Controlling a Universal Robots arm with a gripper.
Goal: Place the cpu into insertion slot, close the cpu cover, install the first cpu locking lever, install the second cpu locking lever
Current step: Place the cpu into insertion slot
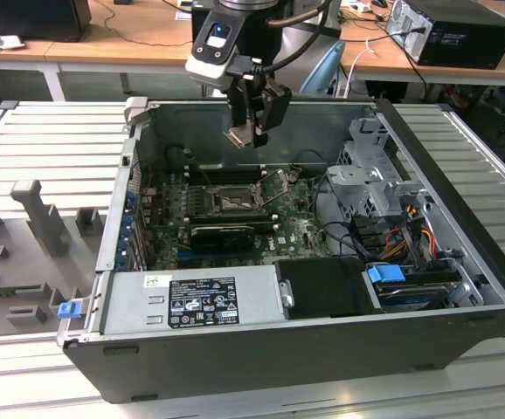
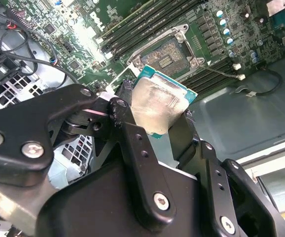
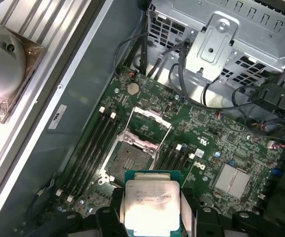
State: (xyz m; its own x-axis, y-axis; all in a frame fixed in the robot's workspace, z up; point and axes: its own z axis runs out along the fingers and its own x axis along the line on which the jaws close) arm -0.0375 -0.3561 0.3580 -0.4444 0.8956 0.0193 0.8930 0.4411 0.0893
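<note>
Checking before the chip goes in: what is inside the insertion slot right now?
The insertion slot shows only its bare pin field; no chip. The cpu, held in the gripper, covers one edge in the first wrist view.

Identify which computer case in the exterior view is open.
The large case on the bench, under the gripper holding the cpu: its side is off, baring the motherboard. The black case on the desk at the exterior view's upper right is closed.

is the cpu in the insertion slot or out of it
Out. The gripper is shut on the cpu above the board, and the insertion slot lies apart from it with its pin field bare.
</note>
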